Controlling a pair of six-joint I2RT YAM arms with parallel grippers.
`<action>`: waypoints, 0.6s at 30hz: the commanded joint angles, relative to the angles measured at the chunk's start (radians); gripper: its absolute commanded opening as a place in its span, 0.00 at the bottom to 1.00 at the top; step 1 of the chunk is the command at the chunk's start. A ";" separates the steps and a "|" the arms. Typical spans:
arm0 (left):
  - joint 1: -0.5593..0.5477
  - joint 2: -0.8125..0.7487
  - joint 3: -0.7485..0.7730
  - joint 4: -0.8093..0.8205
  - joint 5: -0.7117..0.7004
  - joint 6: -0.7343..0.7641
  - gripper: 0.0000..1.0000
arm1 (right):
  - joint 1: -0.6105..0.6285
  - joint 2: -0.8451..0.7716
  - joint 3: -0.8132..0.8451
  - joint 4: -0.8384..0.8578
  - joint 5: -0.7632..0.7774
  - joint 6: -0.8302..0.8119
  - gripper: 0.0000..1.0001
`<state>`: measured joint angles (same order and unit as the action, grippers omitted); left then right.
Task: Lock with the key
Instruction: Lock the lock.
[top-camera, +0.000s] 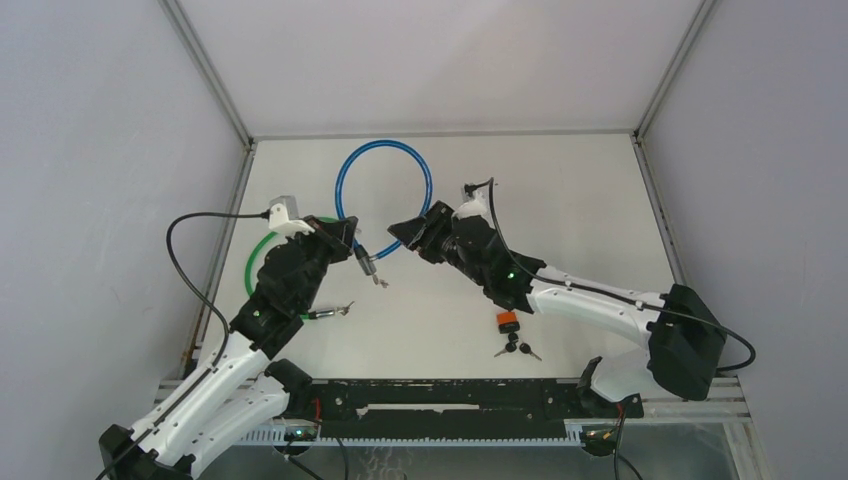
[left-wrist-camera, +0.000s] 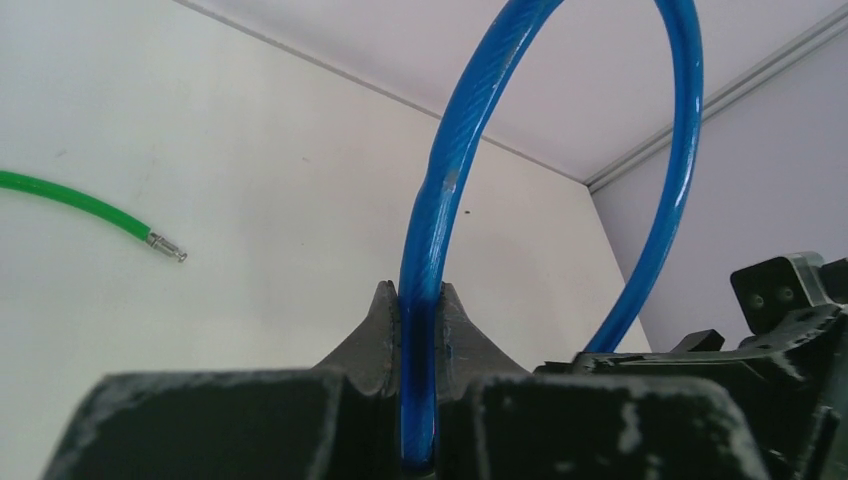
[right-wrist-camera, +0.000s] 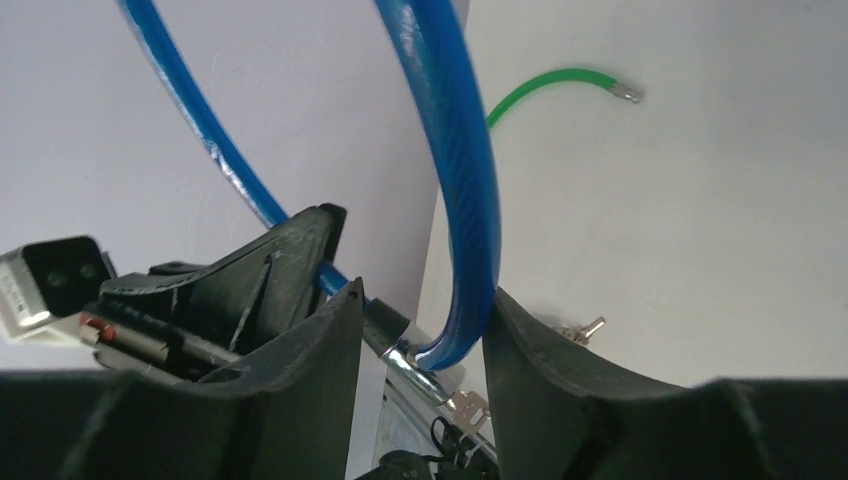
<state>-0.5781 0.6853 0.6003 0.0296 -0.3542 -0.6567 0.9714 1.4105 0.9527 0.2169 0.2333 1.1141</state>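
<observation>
A blue cable lock (top-camera: 383, 180) stands as a loop over the middle of the table. Its metal end (top-camera: 368, 264) hangs below my left gripper (top-camera: 350, 234), which is shut on the cable (left-wrist-camera: 440, 180) close to that end. My right gripper (top-camera: 404, 232) faces it from the right. In the right wrist view its jaws (right-wrist-camera: 422, 300) stand apart around the cable (right-wrist-camera: 462, 200), which leans on the right finger (right-wrist-camera: 540, 360); the metal end (right-wrist-camera: 420, 365) shows between them. An orange padlock with keys (top-camera: 516, 348) beside it lies on the table under the right arm.
A green cable (top-camera: 262, 256) lies curled under the left arm, with one metal tip (top-camera: 338, 311) near the front. That cable (left-wrist-camera: 70, 195) and a tip (left-wrist-camera: 166, 247) show in the left wrist view. Side walls close the table left and right.
</observation>
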 joint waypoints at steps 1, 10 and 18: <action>-0.003 -0.028 0.015 0.116 0.036 -0.040 0.00 | 0.002 -0.076 0.017 0.075 -0.068 -0.068 0.58; 0.003 -0.028 0.048 0.132 0.067 -0.049 0.00 | -0.028 -0.184 -0.074 0.057 -0.220 -0.181 0.99; 0.006 -0.045 0.026 0.196 0.079 -0.101 0.00 | -0.061 -0.222 -0.096 0.014 -0.325 -0.265 0.99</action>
<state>-0.5793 0.6651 0.6018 0.0879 -0.2852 -0.7067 0.9157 1.2320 0.8703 0.2272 -0.0216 0.9360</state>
